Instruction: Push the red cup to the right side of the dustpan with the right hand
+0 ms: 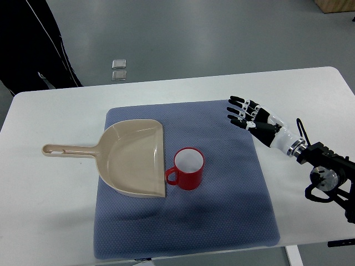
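A red cup [188,168] with a white inside stands upright on the blue mat [222,216], its handle pointing left and close to the right edge of the beige dustpan [136,158]. The dustpan lies on the mat's left part, its handle reaching left over the table. My right hand [244,113] comes in from the right edge, fingers spread and holding nothing. It hovers over the mat's upper right corner, well up and right of the cup. The left arm does not show.
The white table [50,221] carries the mat. A person in dark clothes [33,44] stands at the far left corner. Two small square objects [118,69] lie on the floor beyond the table's far edge.
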